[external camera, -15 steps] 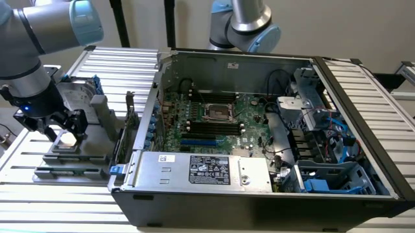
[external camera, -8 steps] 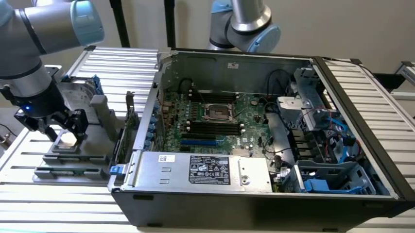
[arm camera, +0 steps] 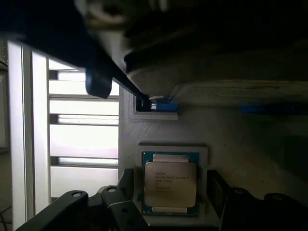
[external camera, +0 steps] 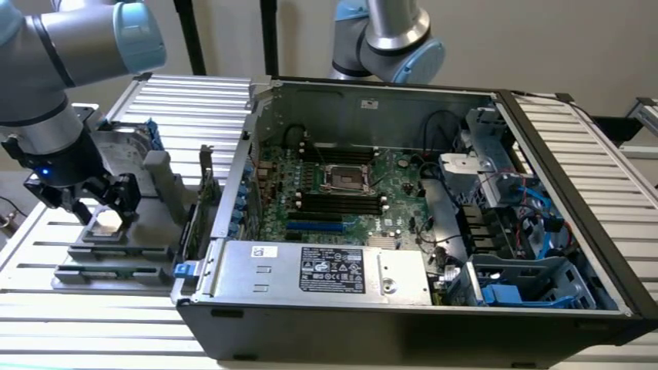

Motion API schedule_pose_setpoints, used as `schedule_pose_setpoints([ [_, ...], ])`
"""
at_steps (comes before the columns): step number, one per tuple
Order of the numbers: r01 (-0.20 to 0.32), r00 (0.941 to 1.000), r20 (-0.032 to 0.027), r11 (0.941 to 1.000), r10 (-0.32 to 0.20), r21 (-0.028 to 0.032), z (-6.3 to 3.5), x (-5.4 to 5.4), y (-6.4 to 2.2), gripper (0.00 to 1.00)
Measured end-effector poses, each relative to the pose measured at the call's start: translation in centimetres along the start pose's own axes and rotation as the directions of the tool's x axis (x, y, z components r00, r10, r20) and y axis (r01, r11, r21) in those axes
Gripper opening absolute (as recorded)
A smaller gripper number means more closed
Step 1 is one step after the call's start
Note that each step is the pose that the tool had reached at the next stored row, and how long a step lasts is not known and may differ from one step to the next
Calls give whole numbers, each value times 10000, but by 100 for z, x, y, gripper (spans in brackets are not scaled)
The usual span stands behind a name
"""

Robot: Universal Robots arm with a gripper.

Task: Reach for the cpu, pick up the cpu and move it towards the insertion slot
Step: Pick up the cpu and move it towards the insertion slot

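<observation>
Spread wide, the claw (external camera: 103,210) hangs low over the cpu (arm camera: 170,184), with a dark finger (arm camera: 72,204) on either side of the chip; no contact with it can be made out. The cpu lies flat, metal top up, in a square recess of a grey holder (external camera: 115,248). This holder stands on the slatted bench (external camera: 175,104) just outside the open computer case (external camera: 411,327), on the exterior view's left of it. Near the holder's far end, also outside the case, a silver part with blue brackets (external camera: 132,142) stands upright. Inside the case, the motherboard (external camera: 396,193) lies flat with its empty cpu socket (external camera: 344,179) near the middle, well apart from the chip. Beyond the case's far wall, a second robot arm (external camera: 396,42) rises.
</observation>
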State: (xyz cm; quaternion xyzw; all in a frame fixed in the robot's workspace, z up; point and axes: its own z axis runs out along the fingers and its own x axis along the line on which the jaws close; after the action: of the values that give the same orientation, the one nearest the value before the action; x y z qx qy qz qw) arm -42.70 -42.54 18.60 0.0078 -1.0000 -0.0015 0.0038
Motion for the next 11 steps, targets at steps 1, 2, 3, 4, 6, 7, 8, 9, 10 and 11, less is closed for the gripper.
schedule_pose_setpoints([
  [1,0,10000,0,10000,0,0,1,0,0,71],
  [2,1,10000,1,10000,-1,0,1,0,0,71],
  [3,0,10000,1,10000,0,0,1,0,1,69],
  [4,0,10000,2,10000,0,-1,2,0,1,63],
  [6,1,10000,2,10000,-1,-1,2,-1,2,56],
  [7,0,10000,3,10000,0,-1,3,-1,2,56],
  [8,0,10000,3,10000,0,-1,3,-1,2,56],
  [9,0,10000,3,10000,0,-1,2,-1,2,56],
  [10,0,10000,2,10000,0,0,2,-1,2,56],
  [11,1,10000,1,10000,-1,0,1,-1,2,55],
])
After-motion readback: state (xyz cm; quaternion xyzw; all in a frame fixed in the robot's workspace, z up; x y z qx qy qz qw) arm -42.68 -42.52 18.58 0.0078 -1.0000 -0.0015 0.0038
